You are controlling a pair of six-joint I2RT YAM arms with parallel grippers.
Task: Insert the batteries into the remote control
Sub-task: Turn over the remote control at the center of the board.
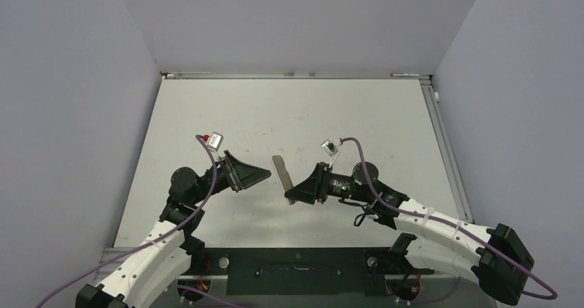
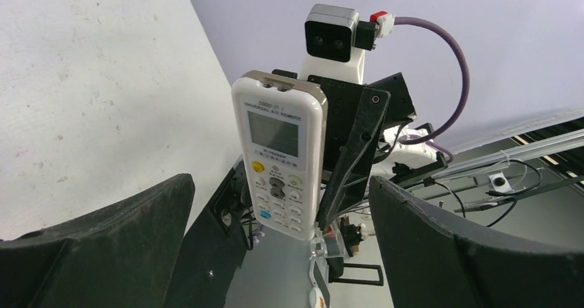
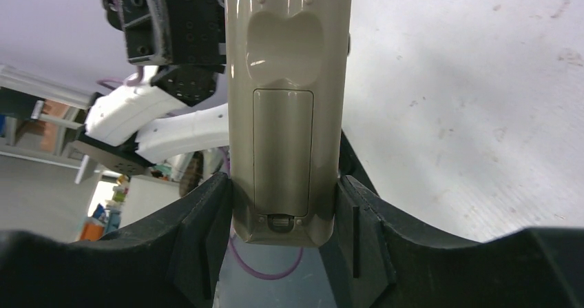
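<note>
Right gripper clamps the remote control by its bottom end only, so a push from the wide-open left gripper at nine o'clock could lever it loose.

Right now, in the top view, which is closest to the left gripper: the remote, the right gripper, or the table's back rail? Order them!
1. The remote, just right of the left gripper.
2. The right gripper, clamped on the remote's near end.
3. The back rail, along the far edge.

L gripper wide open, aimed right. R gripper faces it, fingers pinching remote. Both elbows bent.
</note>
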